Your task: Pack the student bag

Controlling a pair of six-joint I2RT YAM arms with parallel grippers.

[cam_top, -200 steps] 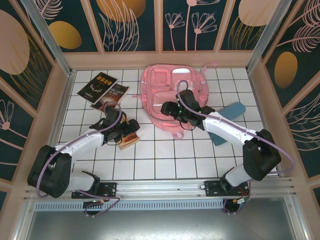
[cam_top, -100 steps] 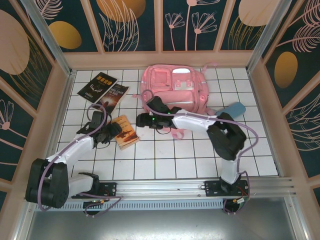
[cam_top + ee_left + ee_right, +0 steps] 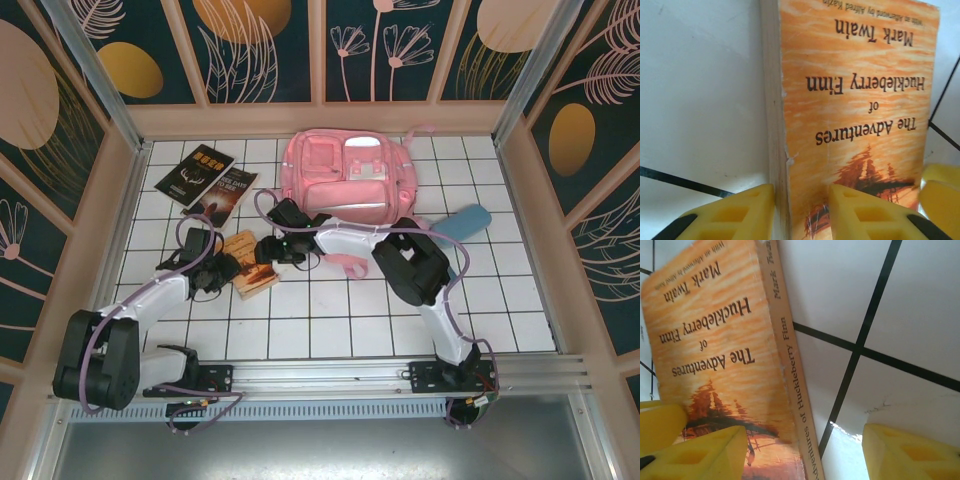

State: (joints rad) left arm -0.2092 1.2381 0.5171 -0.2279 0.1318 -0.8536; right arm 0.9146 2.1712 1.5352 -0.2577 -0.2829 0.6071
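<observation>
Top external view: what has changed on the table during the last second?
The right end effector swung left, off the large pink fabric backpack, to the orange paperback book; its jaws straddle the spine. The left end effector backed off the book, then returned to its page edge. Book, backpack, two dark books and blue pencil case stayed.

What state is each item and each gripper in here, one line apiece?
student bag: lying flat, front up.
orange book: closed, flat, cover up.
dark books: closed, flat, overlapping.
blue pencil case: flat beside the bag.
left gripper: fingers straddle the orange book's page edge; grip unclear.
right gripper: open, straddling its spine.
</observation>
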